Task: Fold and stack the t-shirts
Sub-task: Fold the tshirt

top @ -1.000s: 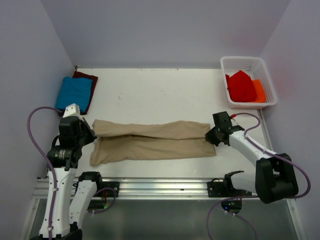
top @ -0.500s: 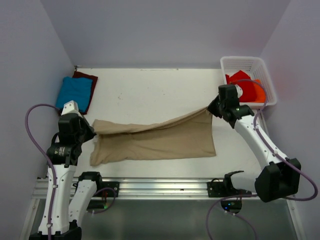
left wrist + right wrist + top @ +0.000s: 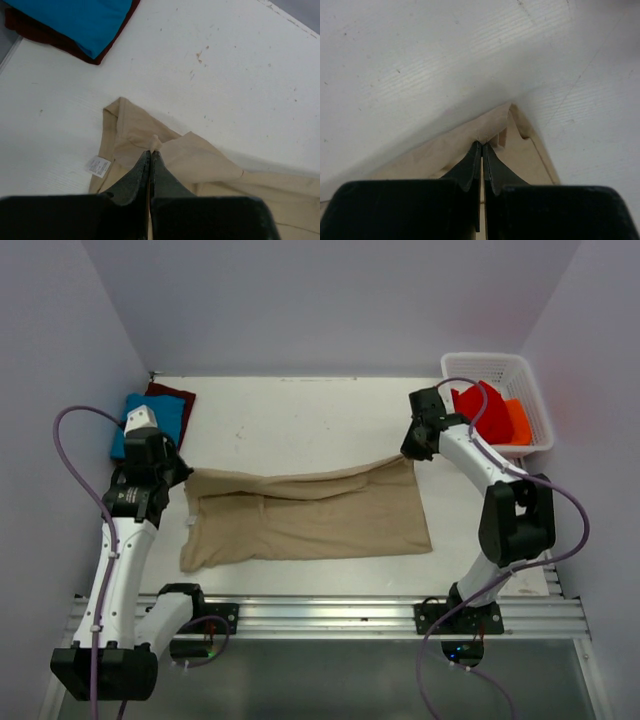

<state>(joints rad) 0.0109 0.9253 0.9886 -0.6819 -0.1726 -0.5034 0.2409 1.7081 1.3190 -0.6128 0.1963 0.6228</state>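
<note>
The tan t-shirt (image 3: 310,520) lies spread across the near middle of the table. My left gripper (image 3: 172,477) is shut on its far left edge, seen pinched in the left wrist view (image 3: 151,151). My right gripper (image 3: 408,453) is shut on its far right corner, seen pinched in the right wrist view (image 3: 482,144). The far edge hangs lifted between the two grippers. The bright blue t-shirt (image 3: 150,420) lies folded on the dark maroon t-shirt (image 3: 180,400) at the far left; both also show in the left wrist view, blue (image 3: 80,20) over maroon (image 3: 35,32).
A white basket (image 3: 525,385) at the far right holds red (image 3: 482,412) and orange (image 3: 518,420) cloth. A white care label (image 3: 97,166) shows at the tan shirt's left edge. White walls close in the table on three sides.
Both grippers have carried the tan shirt's upper edge away from the near side, lifting it higher. The right arm swung far back toward the basket.
</note>
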